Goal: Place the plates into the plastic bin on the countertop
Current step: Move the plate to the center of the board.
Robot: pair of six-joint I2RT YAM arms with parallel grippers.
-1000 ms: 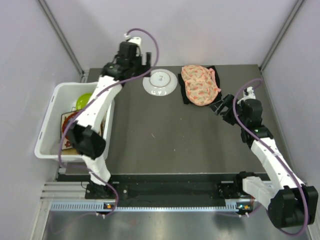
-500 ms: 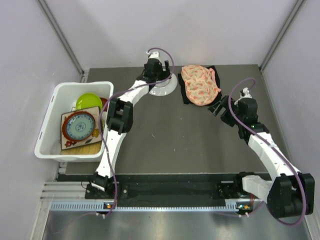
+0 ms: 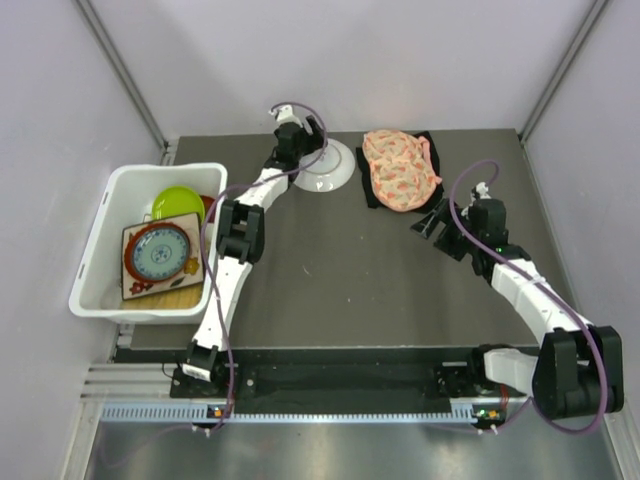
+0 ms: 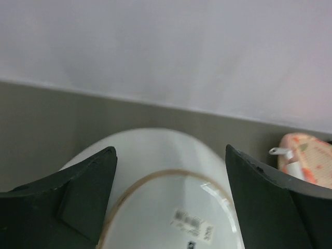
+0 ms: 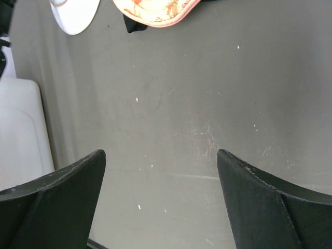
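Observation:
A white plate (image 3: 332,168) lies bottom-up at the back of the countertop (image 3: 330,270). My left gripper (image 3: 303,152) hangs over its left rim. In the left wrist view the plate (image 4: 166,207) shows its foot ring and a label between my open gripper's (image 4: 170,150) two fingers. The plastic bin (image 3: 105,215) at the left holds a lime plate (image 3: 178,202), a square floral plate (image 3: 158,255) and a yellow woven one (image 3: 172,291). My right gripper (image 3: 427,222) is open over bare countertop (image 5: 171,129), nothing between its fingers (image 5: 161,155).
A pink floral fabric piece (image 3: 400,168) lies on a black cloth (image 3: 372,195) just right of the white plate, close behind my right gripper. Pale walls close in the countertop at the back and on both sides. The bin's wall (image 5: 21,135) shows left in the right wrist view.
My left arm has stretched out toward the back, uncovering the bin, and its gripper has settled over the white plate's left rim. My right gripper has lowered slightly.

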